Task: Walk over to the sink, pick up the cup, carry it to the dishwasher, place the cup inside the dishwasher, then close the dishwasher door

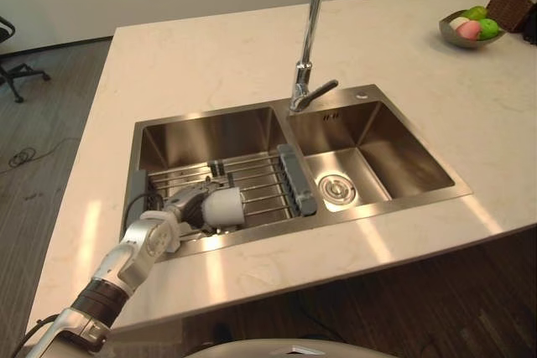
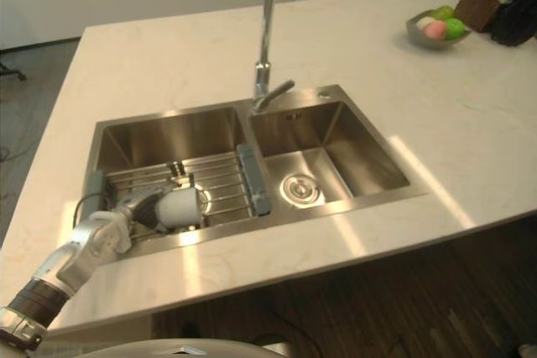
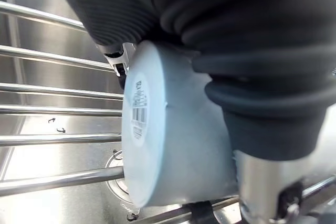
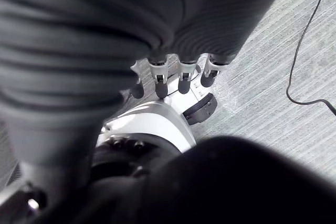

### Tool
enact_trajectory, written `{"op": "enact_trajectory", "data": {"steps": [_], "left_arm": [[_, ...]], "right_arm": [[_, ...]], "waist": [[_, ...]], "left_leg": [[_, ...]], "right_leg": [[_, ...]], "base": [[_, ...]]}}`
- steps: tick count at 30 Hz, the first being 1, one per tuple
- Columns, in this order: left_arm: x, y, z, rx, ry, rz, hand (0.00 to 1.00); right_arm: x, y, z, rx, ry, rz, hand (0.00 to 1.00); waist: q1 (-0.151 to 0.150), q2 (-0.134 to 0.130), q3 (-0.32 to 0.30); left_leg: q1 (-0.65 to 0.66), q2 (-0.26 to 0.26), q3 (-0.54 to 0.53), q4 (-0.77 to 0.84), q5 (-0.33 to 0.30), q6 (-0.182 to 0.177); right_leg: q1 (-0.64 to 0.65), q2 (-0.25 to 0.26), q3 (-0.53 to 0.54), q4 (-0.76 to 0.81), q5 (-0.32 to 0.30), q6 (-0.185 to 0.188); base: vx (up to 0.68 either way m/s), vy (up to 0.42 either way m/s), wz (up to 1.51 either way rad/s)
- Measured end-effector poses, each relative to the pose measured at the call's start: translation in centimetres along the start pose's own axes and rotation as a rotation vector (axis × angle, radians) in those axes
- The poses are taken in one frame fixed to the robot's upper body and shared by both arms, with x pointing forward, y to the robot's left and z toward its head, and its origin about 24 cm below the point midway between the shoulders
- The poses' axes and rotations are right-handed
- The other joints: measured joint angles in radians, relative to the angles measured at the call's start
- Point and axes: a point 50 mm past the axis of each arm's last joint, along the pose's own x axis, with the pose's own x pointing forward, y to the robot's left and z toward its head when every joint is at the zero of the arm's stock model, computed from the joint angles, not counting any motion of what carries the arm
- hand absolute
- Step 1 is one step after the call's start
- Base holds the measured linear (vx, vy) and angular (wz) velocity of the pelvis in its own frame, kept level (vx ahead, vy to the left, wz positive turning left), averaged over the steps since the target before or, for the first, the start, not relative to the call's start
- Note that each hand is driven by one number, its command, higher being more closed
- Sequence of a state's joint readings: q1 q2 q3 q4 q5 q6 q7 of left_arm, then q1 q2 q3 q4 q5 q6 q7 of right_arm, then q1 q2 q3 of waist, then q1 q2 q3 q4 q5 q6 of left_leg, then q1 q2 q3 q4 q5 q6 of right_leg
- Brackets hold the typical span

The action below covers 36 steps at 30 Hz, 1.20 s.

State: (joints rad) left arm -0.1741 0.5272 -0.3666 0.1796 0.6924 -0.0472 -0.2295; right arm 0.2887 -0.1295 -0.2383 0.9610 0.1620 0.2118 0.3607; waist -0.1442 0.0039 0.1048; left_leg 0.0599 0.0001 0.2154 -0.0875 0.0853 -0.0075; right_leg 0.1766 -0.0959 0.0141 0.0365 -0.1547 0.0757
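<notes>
Left hand (image 1: 186, 204) is low in the left basin of the sink (image 1: 210, 111), fingers still open around the white cup (image 1: 225, 206). The cup lies on its side on the wire rack (image 1: 260, 178). Faucet (image 1: 310, 31) stands behind the basin divider. A fruit bowl (image 1: 470, 29) sits far right on the bench (image 1: 210, 56). Right hand (image 4: 159, 85) hangs with fingers relaxed, holding nothing.

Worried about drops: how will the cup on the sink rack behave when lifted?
Lying on its side on the rack, the cup could roll if nudged. Its smooth wall looks slippery, so the left hand still open around it may need a firm grip.
</notes>
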Motion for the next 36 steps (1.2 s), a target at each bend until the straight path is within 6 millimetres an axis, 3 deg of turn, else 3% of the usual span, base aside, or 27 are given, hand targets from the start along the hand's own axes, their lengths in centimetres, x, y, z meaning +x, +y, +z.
{"op": "enact_trajectory", "data": {"steps": [9, 10, 21, 29, 36], "left_arm": [[0.9, -0.3, 0.2, -0.020, 0.028, -0.069, 0.00], [0.9, -0.2, 0.2, -0.021, 0.040, -0.081, 1.00], [1.9, -0.7, -0.4, -0.062, 0.115, -0.144, 1.00], [2.0, -1.1, -0.4, -0.073, 0.095, -0.059, 1.00], [1.5, -1.4, -0.5, -0.280, 0.040, 0.001, 1.00]], "right_arm": [[0.0, -0.2, 0.0, -0.007, 0.009, -0.007, 0.00], [0.0, -0.2, 0.1, -0.007, 0.012, -0.007, 0.00], [-0.1, -0.8, 0.5, -0.003, 0.014, -0.017, 0.00], [0.0, -0.9, 0.9, -0.020, 0.010, -0.025, 0.00], [0.1, -0.7, 1.4, -0.024, -0.005, -0.023, 0.00]], "waist": [[0.000, -0.004, -0.015], [0.000, -0.005, -0.015], [-0.020, 0.007, -0.031], [-0.022, 0.008, -0.031], [-0.018, 0.007, -0.031]], "left_leg": [[0.001, -0.013, 0.000, 0.000, -0.004, 0.007], [0.002, -0.013, 0.000, 0.000, -0.004, 0.008], [0.003, -0.020, 0.000, 0.000, -0.005, 0.006], [0.003, -0.027, 0.000, 0.000, -0.006, 0.012], [0.004, -0.029, -0.001, 0.000, -0.005, 0.019]], "right_leg": [[0.000, -0.008, -0.001, 0.003, -0.004, 0.008], [0.000, -0.008, -0.001, 0.004, -0.004, 0.009], [0.000, -0.018, 0.000, 0.007, -0.009, 0.026], [0.000, -0.023, -0.001, 0.007, -0.008, 0.030], [0.002, -0.024, -0.003, 0.006, -0.002, 0.024]], "base": [[0.01, 0.005, 0.00], [0.00, 0.000, 0.00], [-0.01, 0.002, 0.00], [0.00, 0.009, 0.00], [0.00, 0.000, 0.00]]}}
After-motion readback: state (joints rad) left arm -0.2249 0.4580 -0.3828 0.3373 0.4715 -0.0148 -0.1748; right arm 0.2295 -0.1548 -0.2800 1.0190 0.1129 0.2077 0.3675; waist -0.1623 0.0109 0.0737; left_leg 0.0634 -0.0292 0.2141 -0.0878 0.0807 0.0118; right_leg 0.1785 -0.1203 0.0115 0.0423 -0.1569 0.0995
